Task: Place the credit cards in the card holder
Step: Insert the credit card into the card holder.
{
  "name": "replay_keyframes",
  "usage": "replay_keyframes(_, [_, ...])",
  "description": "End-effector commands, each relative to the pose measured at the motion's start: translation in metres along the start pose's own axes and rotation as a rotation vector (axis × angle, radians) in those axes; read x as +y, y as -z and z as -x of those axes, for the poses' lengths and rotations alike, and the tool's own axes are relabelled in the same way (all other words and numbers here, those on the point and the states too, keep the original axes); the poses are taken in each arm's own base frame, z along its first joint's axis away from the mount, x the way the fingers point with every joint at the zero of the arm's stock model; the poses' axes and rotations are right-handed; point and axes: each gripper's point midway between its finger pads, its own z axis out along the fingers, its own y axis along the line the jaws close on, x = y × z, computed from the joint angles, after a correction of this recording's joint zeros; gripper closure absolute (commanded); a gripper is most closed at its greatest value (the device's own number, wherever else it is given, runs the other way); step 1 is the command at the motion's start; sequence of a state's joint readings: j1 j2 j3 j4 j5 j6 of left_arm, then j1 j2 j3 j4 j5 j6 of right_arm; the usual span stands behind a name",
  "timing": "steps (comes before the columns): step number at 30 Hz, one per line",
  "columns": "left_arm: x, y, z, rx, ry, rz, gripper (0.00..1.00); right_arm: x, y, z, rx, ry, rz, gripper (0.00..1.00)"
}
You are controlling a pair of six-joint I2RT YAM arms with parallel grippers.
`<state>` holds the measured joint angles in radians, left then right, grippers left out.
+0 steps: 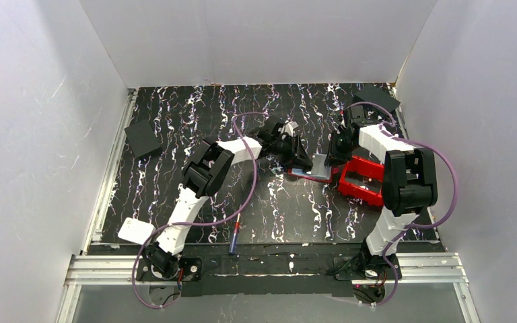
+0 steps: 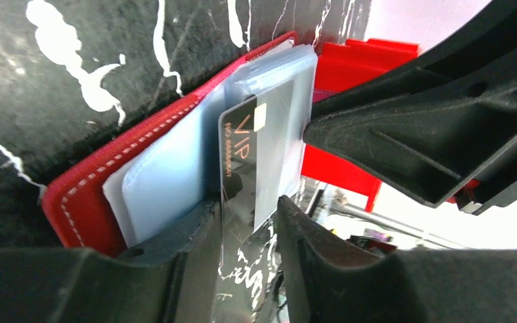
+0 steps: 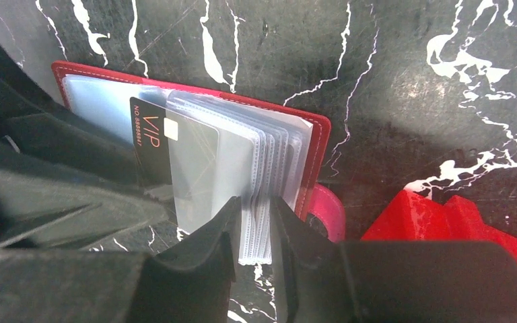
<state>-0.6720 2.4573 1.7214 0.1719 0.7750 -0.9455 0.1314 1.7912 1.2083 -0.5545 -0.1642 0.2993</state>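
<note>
The red card holder (image 1: pixel 307 174) lies open mid-table, its clear sleeves (image 3: pixel 259 158) fanned upward. A dark credit card (image 2: pixel 241 151) marked VIP sits partway in one sleeve, also seen in the right wrist view (image 3: pixel 149 141). My left gripper (image 2: pixel 248 205) is open: the card's bare end lies against one finger, with a gap to the other. My right gripper (image 3: pixel 256 202) is open round the lower edge of the sleeve stack, which stands loosely between its jaws. Both grippers meet over the holder, the left gripper (image 1: pixel 301 158) and the right gripper (image 1: pixel 337 151).
A red open-topped bin (image 1: pixel 363 178) stands right beside the holder. Black flat squares lie at the far left (image 1: pixel 143 138) and far right corner (image 1: pixel 377 98). A white flat piece (image 1: pixel 134 231) and a pen-like stick (image 1: pixel 233 239) lie near the front edge.
</note>
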Motion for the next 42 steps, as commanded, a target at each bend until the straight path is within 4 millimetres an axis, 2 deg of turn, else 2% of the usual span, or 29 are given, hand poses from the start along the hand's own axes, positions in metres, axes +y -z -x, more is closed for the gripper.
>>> replay_keyframes(1, [-0.015, 0.02, -0.003, -0.016, -0.09, 0.122, 0.62, 0.0, 0.01, 0.008, -0.02, 0.009, -0.025, 0.67])
replay_keyframes(6, [-0.027, 0.03, 0.002, -0.025, -0.131, 0.152, 0.53, -0.002, -0.001, 0.002, -0.001, 0.007, -0.018, 0.65])
replay_keyframes(11, [-0.023, 0.04, 0.005, -0.046, -0.171, 0.226, 0.48, -0.001, -0.007, -0.002, 0.008, 0.009, 0.002, 0.68])
replay_keyframes(20, [-0.019, 0.015, 0.002, -0.006, -0.138, 0.199, 0.47, 0.01, -0.009, -0.003, 0.005, -0.003, 0.063, 0.72])
replay_keyframes(28, [-0.008, 0.011, 0.002, -0.016, -0.128, 0.243, 0.46, 0.011, -0.008, -0.002, 0.004, -0.006, 0.071, 0.73])
replay_keyframes(31, [-0.02, 0.007, 0.0, -0.003, -0.144, 0.178, 0.46, 0.011, -0.01, -0.005, 0.011, -0.008, 0.075, 0.74])
replay_keyframes(35, [-0.058, 0.002, 0.0, -0.014, -0.202, 0.025, 0.47, 0.013, -0.012, -0.007, 0.009, -0.017, 0.088, 0.74])
replay_keyframes(38, [-0.081, -0.002, -0.004, 0.005, -0.214, -0.064, 0.47, 0.022, -0.013, -0.007, 0.013, -0.032, 0.141, 0.75])
replay_keyframes(40, [-0.087, -0.006, -0.009, 0.027, -0.227, -0.082, 0.48, 0.027, -0.014, -0.008, 0.015, -0.045, 0.174, 0.76])
replay_keyframes(42, [-0.085, -0.007, -0.013, 0.037, -0.202, -0.078, 0.48, 0.03, -0.013, -0.006, -0.001, -0.056, 0.184, 0.76])
